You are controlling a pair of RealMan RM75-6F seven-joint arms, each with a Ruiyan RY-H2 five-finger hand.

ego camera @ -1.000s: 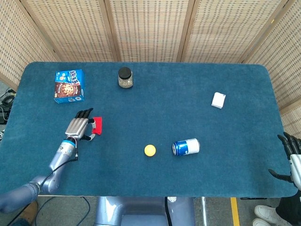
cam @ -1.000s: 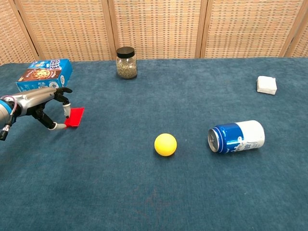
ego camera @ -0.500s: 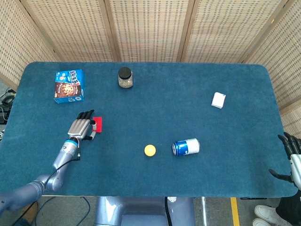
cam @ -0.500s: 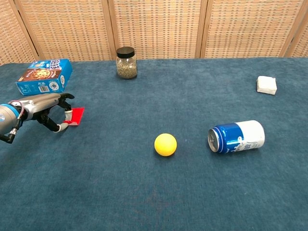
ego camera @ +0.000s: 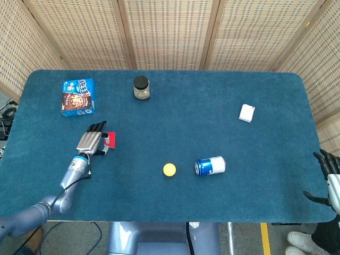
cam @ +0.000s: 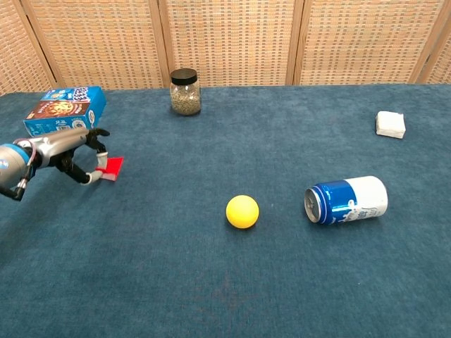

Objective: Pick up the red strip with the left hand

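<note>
The red strip [ego camera: 111, 139] [cam: 112, 167] is at the left side of the blue table, tilted, its near edge pinched between thumb and fingers of my left hand [ego camera: 91, 142] [cam: 70, 151]. The strip looks slightly raised off the cloth. My left forearm comes in low from the near left corner. My right hand [ego camera: 330, 179] hangs beyond the table's right edge, fingers spread and holding nothing; only the head view shows it.
A blue snack box [ego camera: 78, 96] [cam: 65, 109] lies behind the left hand. A lidded jar [ego camera: 141, 87] [cam: 184, 91] stands at the back. A yellow ball [cam: 242, 211], a blue can on its side [cam: 346, 199] and a white block [cam: 390, 124] lie to the right.
The left hand dipped onto the strip's near edge, closed on it, then rose a little. The strip now sits tilted in the fingers. The right hand has not moved.
</note>
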